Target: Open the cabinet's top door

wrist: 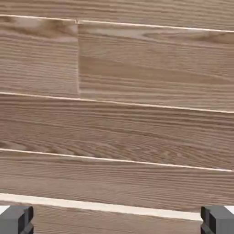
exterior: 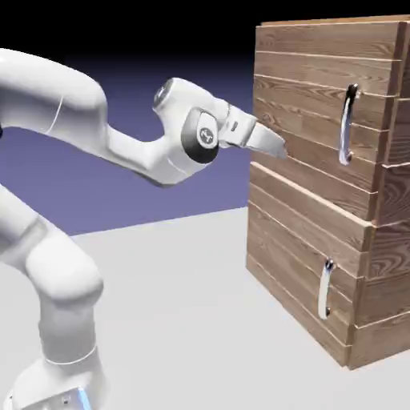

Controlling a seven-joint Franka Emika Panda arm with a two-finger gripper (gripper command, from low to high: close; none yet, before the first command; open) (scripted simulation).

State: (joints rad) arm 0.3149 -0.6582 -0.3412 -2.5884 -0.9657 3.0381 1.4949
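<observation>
The gripper [exterior: 276, 149] hovers near the top door [exterior: 320, 120], jaws spread wide, well short of its silver handle [exterior: 346, 125], presumably lining up.

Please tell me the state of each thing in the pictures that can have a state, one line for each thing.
top door: closed, flush with the cabinet front.
top door handle: free, nothing grips it.
lower door: closed.
lower door handle: free.
gripper: open, empty, at the cabinet's left edge, away from the handle.
fingers: spread wide, only wood planks between them.
</observation>
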